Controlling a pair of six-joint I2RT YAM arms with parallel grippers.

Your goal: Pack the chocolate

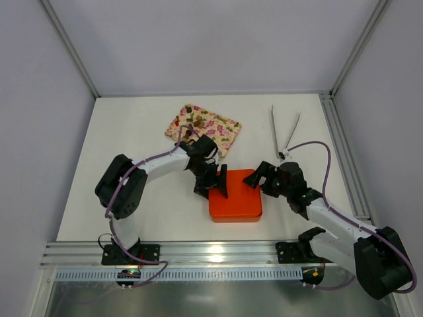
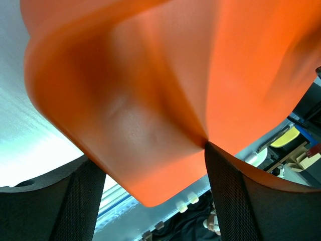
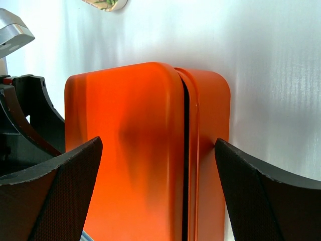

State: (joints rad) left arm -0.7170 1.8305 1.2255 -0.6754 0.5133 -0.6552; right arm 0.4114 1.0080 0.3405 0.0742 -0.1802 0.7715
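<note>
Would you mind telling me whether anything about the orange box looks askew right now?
Yes: the orange lid does not look flush on the box base. The right wrist view shows a dark gap along their seam, so it seems partly lifted or shifted.

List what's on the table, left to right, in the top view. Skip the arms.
In order: floral tray carrying the chocolate → orange box → metal tongs.

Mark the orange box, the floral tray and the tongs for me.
orange box (image 1: 235, 198), top view, middle of top face.
floral tray (image 1: 221, 129), top view, bare right part.
tongs (image 1: 275, 129), top view, left arm.
</note>
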